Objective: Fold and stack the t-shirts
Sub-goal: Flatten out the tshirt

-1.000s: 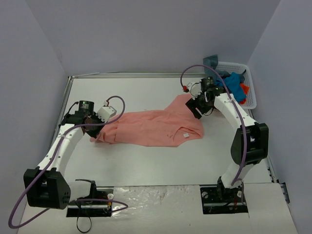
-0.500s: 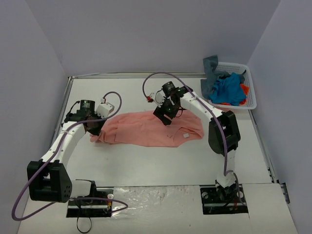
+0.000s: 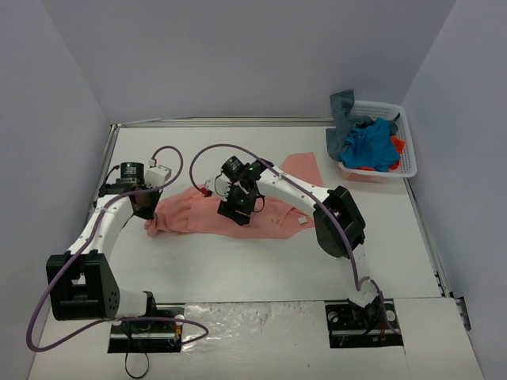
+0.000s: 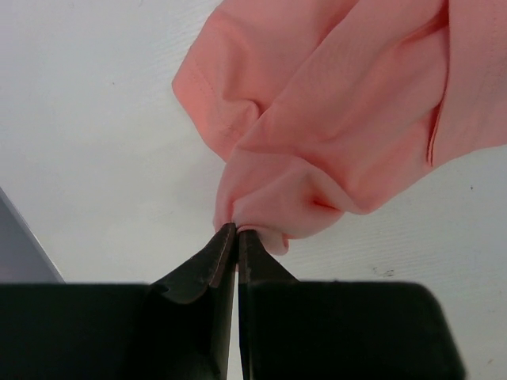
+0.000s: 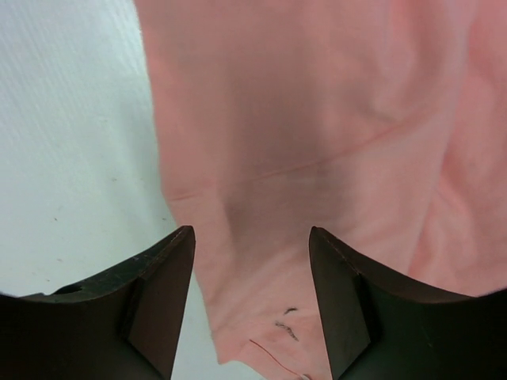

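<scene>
Pink shirt (image 3: 190,210) flattened at bench (image 3: 238,269) centre; left jaws pinched shut on its 9 o'clock edge; right jaws, half open and empty, swept in from 2 o'clock corner to mid-shirt; probably regrasp before first fold; other shirts (image 3: 368,146) wait in basket (image 3: 408,142).

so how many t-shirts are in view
4: the salmon-pink shirt on the table; the blue shirt, grey-blue shirt and orange-red shirt in the basket. More may be hidden there.

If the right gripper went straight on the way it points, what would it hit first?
The pink shirt: the open right gripper points straight at its cloth, near the edge. How close it is remains unclear.
</scene>
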`<state>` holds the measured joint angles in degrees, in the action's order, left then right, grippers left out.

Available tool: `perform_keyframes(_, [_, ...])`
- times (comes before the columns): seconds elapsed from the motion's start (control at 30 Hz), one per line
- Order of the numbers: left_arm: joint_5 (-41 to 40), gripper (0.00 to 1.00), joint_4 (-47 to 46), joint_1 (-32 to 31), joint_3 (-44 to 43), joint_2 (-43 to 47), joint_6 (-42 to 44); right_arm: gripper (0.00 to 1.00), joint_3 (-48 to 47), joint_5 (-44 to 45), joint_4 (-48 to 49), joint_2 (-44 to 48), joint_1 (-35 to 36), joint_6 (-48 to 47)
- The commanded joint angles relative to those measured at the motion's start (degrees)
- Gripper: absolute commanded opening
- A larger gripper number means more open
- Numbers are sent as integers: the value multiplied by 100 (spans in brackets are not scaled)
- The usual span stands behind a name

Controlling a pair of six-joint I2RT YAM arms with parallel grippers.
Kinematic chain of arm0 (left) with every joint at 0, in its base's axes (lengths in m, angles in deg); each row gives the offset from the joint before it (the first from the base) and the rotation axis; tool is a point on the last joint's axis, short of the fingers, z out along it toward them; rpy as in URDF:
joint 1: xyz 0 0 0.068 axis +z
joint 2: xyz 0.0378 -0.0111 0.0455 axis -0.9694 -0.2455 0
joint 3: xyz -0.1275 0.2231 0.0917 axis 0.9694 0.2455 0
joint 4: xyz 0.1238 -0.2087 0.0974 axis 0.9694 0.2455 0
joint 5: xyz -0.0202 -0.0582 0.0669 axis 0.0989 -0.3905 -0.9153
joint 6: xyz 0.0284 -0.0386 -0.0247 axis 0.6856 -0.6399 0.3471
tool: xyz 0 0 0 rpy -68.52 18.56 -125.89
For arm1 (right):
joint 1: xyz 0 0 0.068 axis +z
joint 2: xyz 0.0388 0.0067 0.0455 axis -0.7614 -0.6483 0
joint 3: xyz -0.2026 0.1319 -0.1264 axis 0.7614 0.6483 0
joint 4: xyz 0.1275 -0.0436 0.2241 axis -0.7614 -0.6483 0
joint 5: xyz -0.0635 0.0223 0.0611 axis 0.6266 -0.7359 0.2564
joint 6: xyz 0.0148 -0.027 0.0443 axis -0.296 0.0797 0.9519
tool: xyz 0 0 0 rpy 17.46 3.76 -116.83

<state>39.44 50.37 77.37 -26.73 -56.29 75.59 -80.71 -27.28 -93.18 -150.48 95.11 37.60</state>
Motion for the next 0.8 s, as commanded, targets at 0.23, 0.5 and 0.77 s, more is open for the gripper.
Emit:
perform_keyframes(0.23, [37, 2, -130, 184, -77, -46, -150, 54, 801, -13, -232, -100, 484, -11])
perform_keyframes(0.5, [54, 2, -86, 202, -95, -46, -150, 54, 978, 295, -4, -391, 581, 76])
perform_keyframes(0.77, [63, 2, -94, 219, -94, -2, -150, 0, 1198, 1059, 296, -444, 783, 305])
